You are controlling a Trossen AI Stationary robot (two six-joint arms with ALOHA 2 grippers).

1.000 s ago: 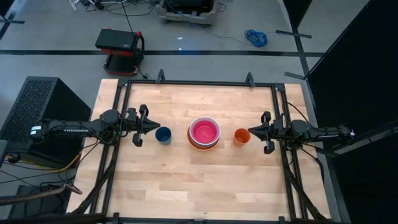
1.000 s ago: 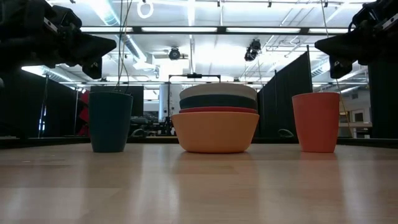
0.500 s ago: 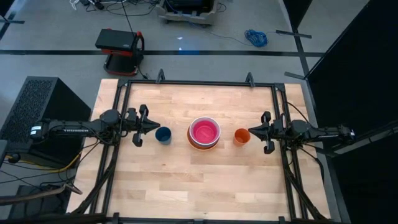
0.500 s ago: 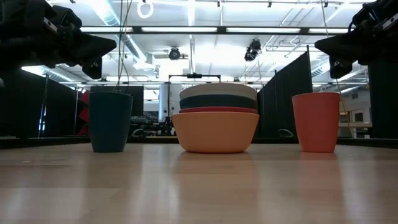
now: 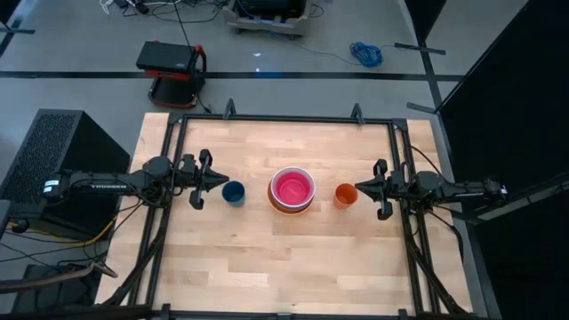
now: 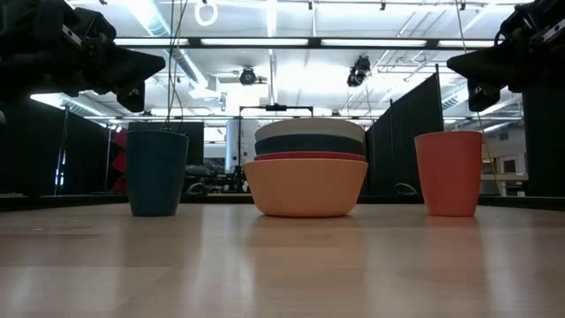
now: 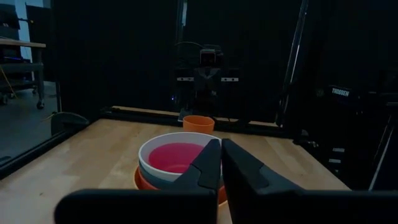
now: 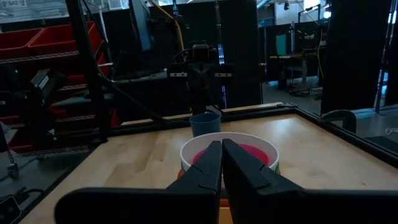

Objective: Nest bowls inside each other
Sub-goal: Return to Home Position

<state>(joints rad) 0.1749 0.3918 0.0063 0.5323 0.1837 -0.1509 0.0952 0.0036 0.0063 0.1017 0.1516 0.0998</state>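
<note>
The bowls (image 5: 292, 189) stand nested in one stack at the table's middle, resting on the orange bowl's (image 6: 305, 186) base; above it show red, teal-blue and white rims, and the pink bowl (image 7: 176, 157) lies innermost. My left gripper (image 5: 224, 180) hangs shut above the table at its left, beside a dark blue cup. My right gripper (image 5: 358, 189) hangs shut at the right, beside an orange cup. Neither touches anything.
A dark blue cup (image 5: 234, 193) stands left of the stack and a small orange cup (image 5: 345, 195) right of it. A black metal frame (image 5: 284, 120) runs round the table's edges. Bare wood lies toward the near and far edges.
</note>
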